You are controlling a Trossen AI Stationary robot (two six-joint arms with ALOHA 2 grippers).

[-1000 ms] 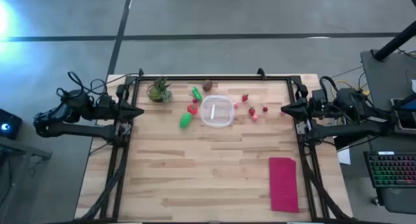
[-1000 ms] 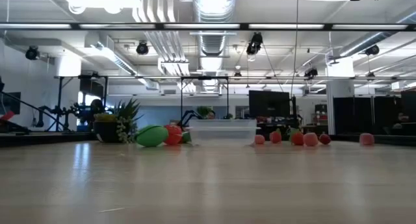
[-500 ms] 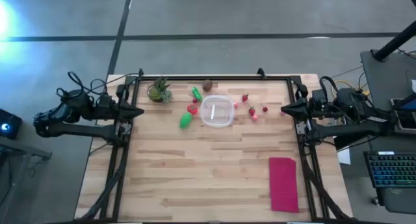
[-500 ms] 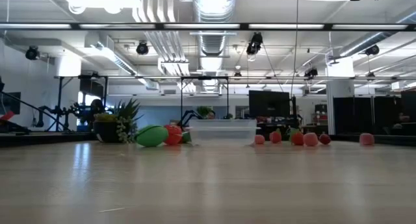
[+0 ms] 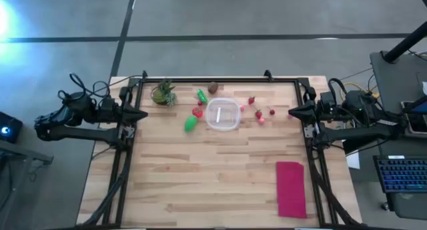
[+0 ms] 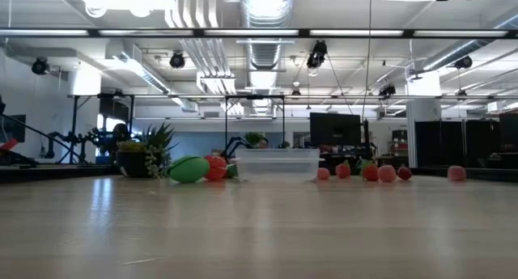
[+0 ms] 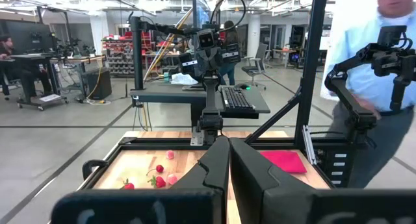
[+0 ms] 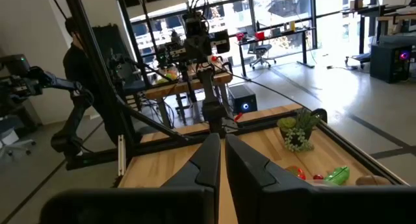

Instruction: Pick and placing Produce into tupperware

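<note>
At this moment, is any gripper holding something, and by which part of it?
Nothing is held. The left gripper and the right gripper are both shut and empty at the table's side edges, away from the produce and the tupperware.

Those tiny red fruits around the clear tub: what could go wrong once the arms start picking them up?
The red pieces are small and round, so one might slip from the fingers and roll. The tupperware looks light; a bump could slide it. The red piece and green piece lie close together, so grabbing one may knock the other.

Produce (image 5: 191,123) lies scattered on both sides of the tupperware (image 5: 222,115).
</note>
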